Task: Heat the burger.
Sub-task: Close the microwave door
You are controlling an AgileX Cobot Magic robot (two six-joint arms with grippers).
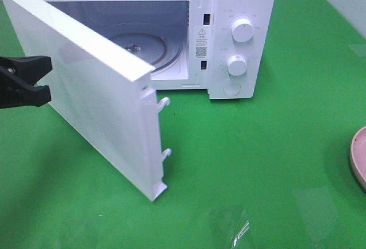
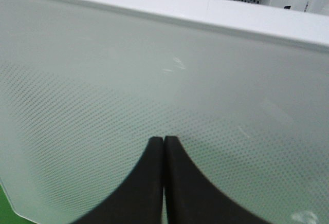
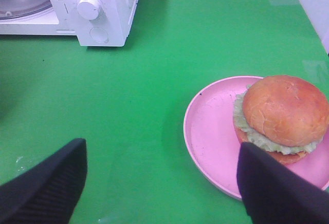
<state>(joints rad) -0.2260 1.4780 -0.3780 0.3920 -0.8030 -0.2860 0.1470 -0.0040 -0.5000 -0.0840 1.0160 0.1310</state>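
The burger [image 3: 284,117], with a golden-brown bun, green lettuce and a patty, sits on a pink plate [image 3: 211,131] in the right wrist view; it is out of the high view. My right gripper [image 3: 162,183] is open and empty, above the green table just short of the plate, with one finger [image 3: 277,190] near the burger. The white microwave [image 1: 240,9] stands at the back with its door [image 1: 97,106] swung wide open. My left gripper [image 1: 47,80] is shut, its tips [image 2: 163,149] right at the door's outer face [image 2: 154,70].
The glass turntable [image 1: 143,46] lies bare inside the microwave cavity. Only the rim of the pink plate [image 1: 360,157] shows at the right edge of the high view. Two knobs [image 1: 242,31] sit on the microwave's panel. The microwave also shows in the right wrist view [image 3: 103,8].
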